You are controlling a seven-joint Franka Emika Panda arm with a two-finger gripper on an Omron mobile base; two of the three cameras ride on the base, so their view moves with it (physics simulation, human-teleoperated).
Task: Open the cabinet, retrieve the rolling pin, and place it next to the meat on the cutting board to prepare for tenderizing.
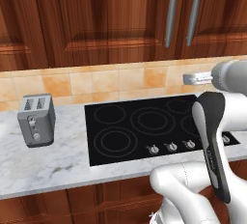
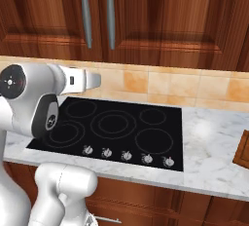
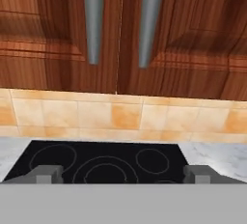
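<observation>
The dark reddish-brown cabinet [image 1: 111,15] hangs above the counter with both doors shut. Its two long grey handles [image 3: 94,20] stand side by side at the seam, straight ahead of the hand and higher up. My gripper [image 3: 123,175] is open and holds nothing, its fingertips [image 3: 48,174] set wide apart over the stovetop. In the base views the hand [image 1: 197,78] hovers above the stove, pointing at the tiled wall below the handles [image 2: 111,16]. A corner of the cutting board [image 2: 242,149] shows at the far right of the counter. The rolling pin and the meat are out of view.
A black glass stovetop [image 1: 144,126] with a row of knobs [image 2: 126,156] lies in the marble counter [image 1: 53,160]. A grey toaster [image 1: 36,120] stands to its left. A tan tiled backsplash [image 3: 125,114] runs under the cabinet. Base cabinets lie below the counter edge.
</observation>
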